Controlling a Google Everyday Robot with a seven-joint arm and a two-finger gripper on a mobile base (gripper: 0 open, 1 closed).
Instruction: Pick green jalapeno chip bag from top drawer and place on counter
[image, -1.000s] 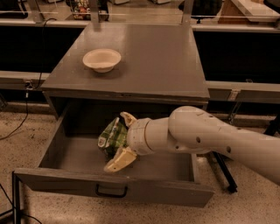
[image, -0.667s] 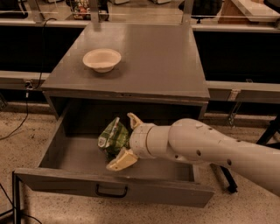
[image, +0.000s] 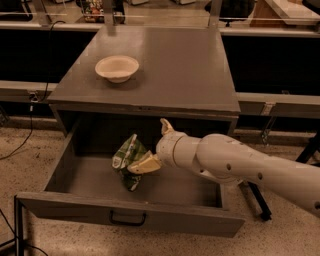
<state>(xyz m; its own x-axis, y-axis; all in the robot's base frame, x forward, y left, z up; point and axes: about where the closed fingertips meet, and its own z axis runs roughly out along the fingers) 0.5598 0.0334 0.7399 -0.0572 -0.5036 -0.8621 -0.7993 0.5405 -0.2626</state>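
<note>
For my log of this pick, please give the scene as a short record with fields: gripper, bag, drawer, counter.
gripper: gripper reaches inside the top drawer, jaws spread apart
bag: green jalapeno chip bag is in the drawer, crumpled, with the lower jaw at its right side
drawer: pulled open
counter: counter holds a cream bowl; the bag is not yet on it

The top drawer (image: 185, 189) stands pulled out below the front edge of the counter (image: 180, 65), its dark handle (image: 128, 218) on the plain front. Inside it, below the middle of that front edge, the gripper (image: 146, 145) reaches in from the right, fingers spread. The lower finger (image: 146, 164) lies against the green chip bag (image: 126, 156). A cream bowl (image: 117, 68) sits near the counter's left edge.
</note>
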